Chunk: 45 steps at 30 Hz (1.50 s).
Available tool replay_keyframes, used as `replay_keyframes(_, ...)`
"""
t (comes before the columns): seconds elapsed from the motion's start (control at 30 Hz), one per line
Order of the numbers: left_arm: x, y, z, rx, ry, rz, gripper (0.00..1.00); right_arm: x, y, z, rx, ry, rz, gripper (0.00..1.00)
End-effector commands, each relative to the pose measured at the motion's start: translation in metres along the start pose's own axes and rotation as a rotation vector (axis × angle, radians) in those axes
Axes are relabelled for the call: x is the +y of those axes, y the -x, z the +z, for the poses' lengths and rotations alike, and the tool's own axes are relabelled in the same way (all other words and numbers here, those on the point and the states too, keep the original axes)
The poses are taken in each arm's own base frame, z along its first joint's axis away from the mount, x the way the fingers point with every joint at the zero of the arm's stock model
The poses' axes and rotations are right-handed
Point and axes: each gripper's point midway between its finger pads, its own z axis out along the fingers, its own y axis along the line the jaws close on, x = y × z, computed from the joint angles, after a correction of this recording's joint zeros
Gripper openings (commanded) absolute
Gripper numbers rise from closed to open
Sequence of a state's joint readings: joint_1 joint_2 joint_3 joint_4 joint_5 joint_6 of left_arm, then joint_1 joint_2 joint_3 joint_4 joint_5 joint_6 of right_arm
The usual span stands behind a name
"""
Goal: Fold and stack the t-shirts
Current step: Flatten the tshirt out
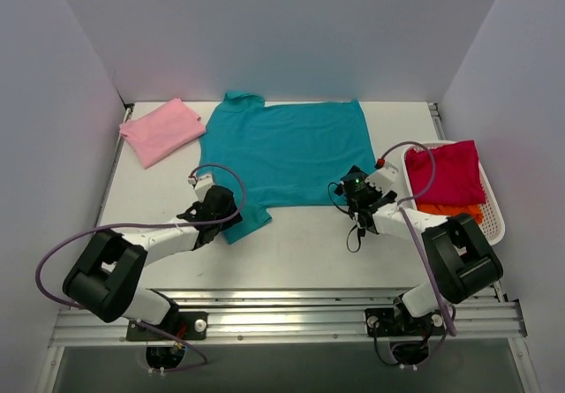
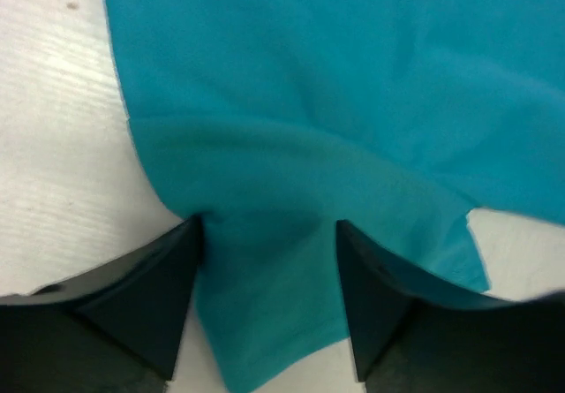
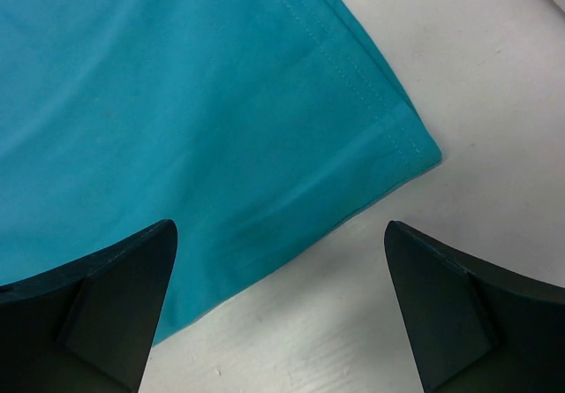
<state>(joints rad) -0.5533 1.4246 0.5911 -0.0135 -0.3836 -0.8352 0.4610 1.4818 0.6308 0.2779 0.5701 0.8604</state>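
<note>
A white table [image 1: 291,252] sits inside a three-sided enclosure of plain pale grey-lilac walls [image 1: 291,31], which rise behind it and at both its sides. A ridged metal rail [image 1: 291,318] runs along the table's near edge. Soft, even light falls across the table.

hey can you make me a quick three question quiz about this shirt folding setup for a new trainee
1. True or false: the teal t-shirt lies spread flat on the table.
2. Which gripper has cloth between its fingers?
A. left gripper
B. right gripper
3. Fill in: the folded pink t-shirt lies at the table's far ____ corner.

Key
1. True.
2. A; the sleeve is bunched between its fingers, while the right one is open over the hem corner.
3. left
</note>
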Motion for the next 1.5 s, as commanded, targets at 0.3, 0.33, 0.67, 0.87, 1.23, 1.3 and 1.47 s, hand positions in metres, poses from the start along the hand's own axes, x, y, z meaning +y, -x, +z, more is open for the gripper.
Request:
replay_keyframes(0.3, -0.028, 0.013, 0.023, -0.044, -0.042, -0.027, 0.02, -0.009, -0.013, 0.031, 0.026, -0.048, 0.036, 1.00)
replay_keyframes(0.33, -0.027, 0.015, 0.022, -0.050, -0.037, -0.027, 0.02, -0.011, -0.013, 0.031, 0.027, -0.051, 0.039, 1.00)
replay_keyframes(0.67, -0.014, 0.031, 0.006, -0.107, 0.015, -0.034, 0.02, -0.032, -0.010, 0.017, -0.004, -0.068, 0.071, 0.91)
replay_keyframes(0.87, -0.014, 0.039, 0.000, -0.130, 0.017, -0.043, 0.02, -0.043, -0.014, 0.015, 0.018, -0.052, 0.111, 0.75)
replay_keyframes(1.23, 0.001, 0.042, -0.002, -0.152, 0.047, -0.058, 0.02, -0.040, -0.019, 0.029, 0.044, -0.053, 0.106, 0.35)
replay_keyframes(1.3, 0.003, 0.044, -0.002, -0.155, 0.054, -0.063, 0.02, -0.038, -0.020, 0.032, 0.047, -0.056, 0.094, 0.27)
replay_keyframes(1.47, 0.006, 0.041, 0.002, -0.150, 0.064, -0.064, 0.02, -0.039, -0.019, 0.032, 0.038, -0.054, 0.096, 0.00)
